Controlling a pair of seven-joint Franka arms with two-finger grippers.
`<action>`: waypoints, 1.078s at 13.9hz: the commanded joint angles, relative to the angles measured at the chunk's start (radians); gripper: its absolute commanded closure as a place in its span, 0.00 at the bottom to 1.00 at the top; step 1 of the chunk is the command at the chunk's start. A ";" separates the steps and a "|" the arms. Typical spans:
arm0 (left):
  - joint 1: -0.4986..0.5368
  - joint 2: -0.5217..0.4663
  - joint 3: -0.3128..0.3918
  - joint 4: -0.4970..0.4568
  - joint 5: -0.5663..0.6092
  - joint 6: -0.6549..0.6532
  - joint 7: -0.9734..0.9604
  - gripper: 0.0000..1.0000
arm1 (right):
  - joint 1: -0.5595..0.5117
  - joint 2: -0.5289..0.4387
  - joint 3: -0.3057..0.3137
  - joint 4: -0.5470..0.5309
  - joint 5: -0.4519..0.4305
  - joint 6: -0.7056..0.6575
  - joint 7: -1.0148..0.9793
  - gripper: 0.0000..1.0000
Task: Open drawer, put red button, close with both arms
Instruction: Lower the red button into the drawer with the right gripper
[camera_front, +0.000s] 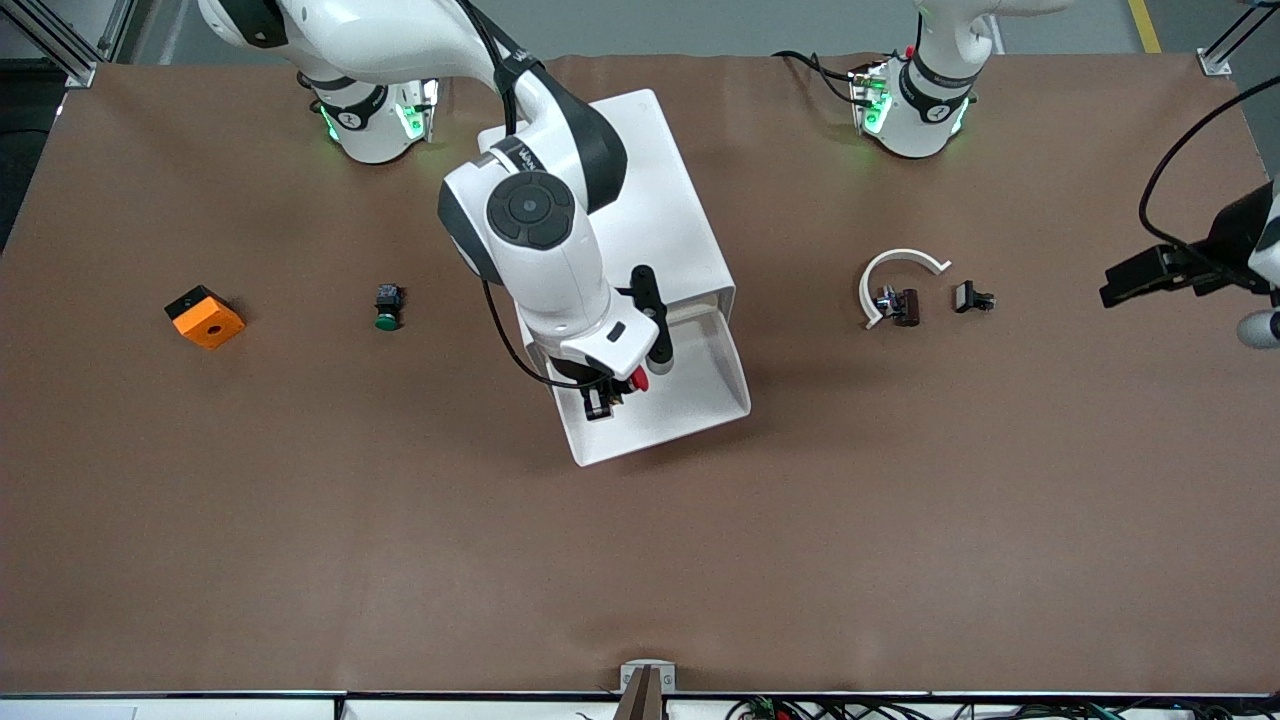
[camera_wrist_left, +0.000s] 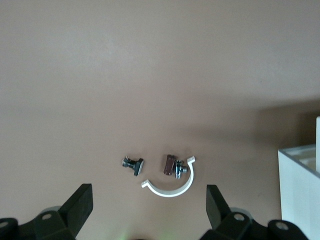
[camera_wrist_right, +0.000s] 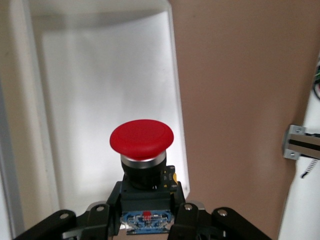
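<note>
- Brown table (camera_front: 300, 520) carries a white cabinet (camera_front: 640, 180) whose drawer (camera_front: 700, 400) stands pulled out toward the front camera.
- Right gripper (camera_wrist_right: 145, 220) pinches the red button (camera_wrist_right: 142, 137) by its dark body, hanging over the open drawer.
- Best to lower it close to the drawer floor, away from the walls, before letting go.
- Left gripper (camera_wrist_left: 150, 210) moves, fingers spread, over a white clip (camera_wrist_left: 172, 187).

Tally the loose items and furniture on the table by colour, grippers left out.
Red: 1, red button
Green: 1, green button
Orange: 1, orange block
White: 2, cabinet with its drawer, curved clip
Dark: 2, small metal parts
Total: 7
</note>
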 joint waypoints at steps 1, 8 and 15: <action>-0.016 -0.177 -0.001 -0.238 0.007 0.095 0.003 0.00 | -0.011 0.030 0.017 0.033 0.035 -0.031 -0.031 1.00; -0.022 -0.214 -0.002 -0.320 0.010 0.083 -0.006 0.00 | -0.013 0.068 0.016 0.036 0.050 0.078 -0.005 1.00; -0.021 -0.196 -0.001 -0.266 0.015 0.043 -0.001 0.00 | 0.002 0.109 0.016 0.034 0.050 0.115 0.028 1.00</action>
